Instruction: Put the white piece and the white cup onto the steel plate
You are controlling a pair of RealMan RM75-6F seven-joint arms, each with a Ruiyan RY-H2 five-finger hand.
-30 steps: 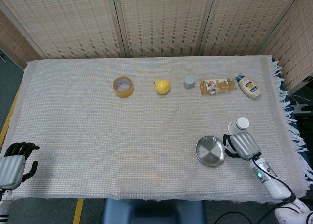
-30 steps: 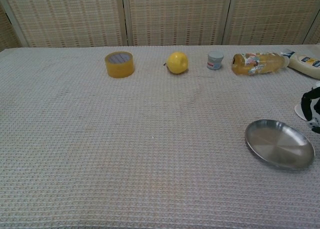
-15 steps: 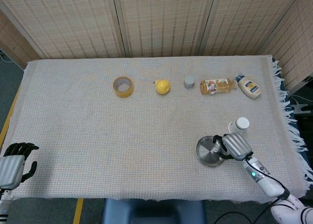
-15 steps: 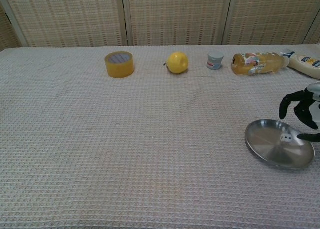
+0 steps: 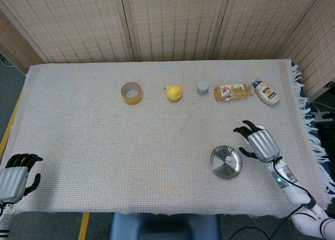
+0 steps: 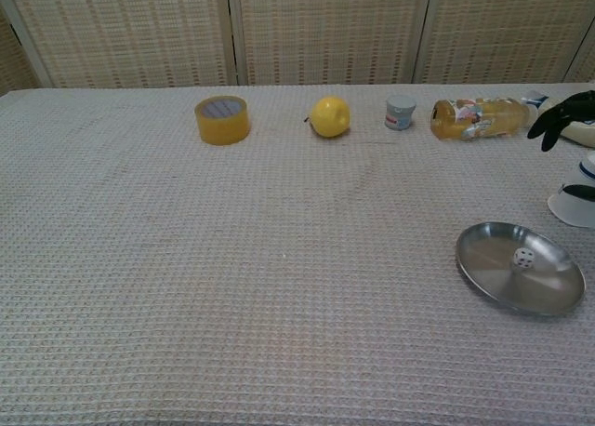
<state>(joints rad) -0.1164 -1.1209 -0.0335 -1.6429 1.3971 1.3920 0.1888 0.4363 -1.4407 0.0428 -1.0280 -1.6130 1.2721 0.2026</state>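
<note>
Right hand point(image 5: 260, 143) hovers over the white cup point(image 6: 575, 198), fingers spread, holding nothing. White piece point(image 6: 524, 257) sits in the steel plate point(image 6: 493, 275) on a waffle-weave tablecloth point(image 5: 104, 145), woven screens point(image 5: 172, 20) behind.

**Even light, both views sharp**

Bright, diffuse overhead light; shadows soft & short. Mild sheen on the round steel plate point(image 6: 519, 279) just below-left of the right hand point(image 5: 259, 143). Woven cloth weave crisp w/ no blur. Slight wide-angle bend at head-view edges.
</note>
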